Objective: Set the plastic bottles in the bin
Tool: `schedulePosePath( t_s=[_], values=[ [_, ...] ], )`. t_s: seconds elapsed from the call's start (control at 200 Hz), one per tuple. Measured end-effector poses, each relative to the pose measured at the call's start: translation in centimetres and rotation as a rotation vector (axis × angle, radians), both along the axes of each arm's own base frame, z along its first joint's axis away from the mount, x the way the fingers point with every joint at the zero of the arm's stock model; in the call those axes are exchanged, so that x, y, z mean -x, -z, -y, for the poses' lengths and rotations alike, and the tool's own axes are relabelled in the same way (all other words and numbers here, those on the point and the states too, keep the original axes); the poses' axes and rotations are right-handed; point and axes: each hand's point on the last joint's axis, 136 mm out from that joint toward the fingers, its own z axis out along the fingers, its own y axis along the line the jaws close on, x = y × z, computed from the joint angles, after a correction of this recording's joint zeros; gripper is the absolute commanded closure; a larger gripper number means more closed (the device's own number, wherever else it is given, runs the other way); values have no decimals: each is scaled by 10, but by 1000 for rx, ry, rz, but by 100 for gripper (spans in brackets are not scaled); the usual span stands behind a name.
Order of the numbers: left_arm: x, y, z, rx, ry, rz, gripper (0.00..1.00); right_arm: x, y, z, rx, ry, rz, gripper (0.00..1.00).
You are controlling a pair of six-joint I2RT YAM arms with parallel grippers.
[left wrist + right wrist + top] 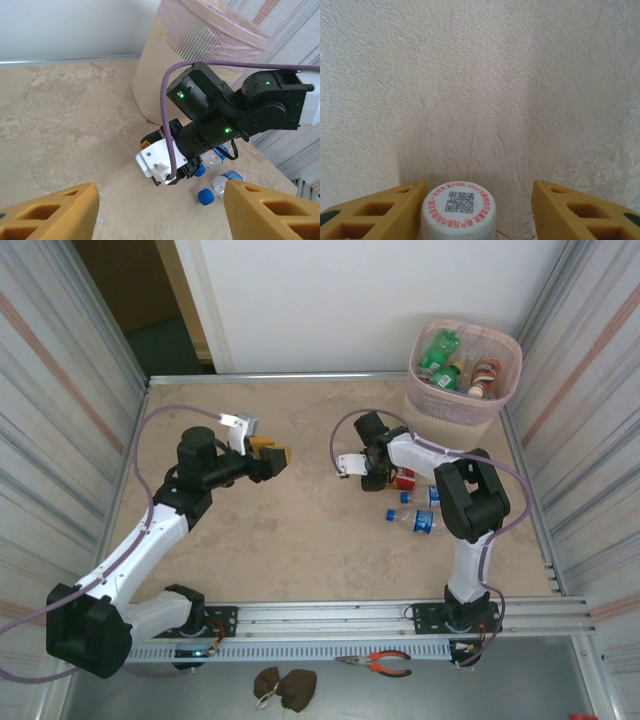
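Right gripper (479, 186) straddling a bottle cap (459, 210) in front of the bin (450, 405)

The right gripper's fingers stand apart on either side of the white cap (a QR code is printed on top), with a clear gap on one side. Two clear bottles (425, 521) lie on the table (300, 530) just past it, farther from the bin. A green bottle (440, 345) and others sit inside the bin. Well to the bin's left, the left gripper (272, 453) is spread wide, holding nothing.
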Motion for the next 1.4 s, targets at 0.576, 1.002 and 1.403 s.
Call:
schedulePosePath(
  t_s=[0.576, 1.002, 1.403],
  values=[
    [1, 7, -5, -11, -21, -20, 34, 6, 11, -4, -21, 20, -61, 63],
    [2, 6, -5, -9, -16, -17, 34, -4, -70, -29, -311, 126, 36, 68],
    [-4, 16, 1, -3, 2, -49, 35, -4, -235, -37, -888, 231, 137, 65]
  ],
)
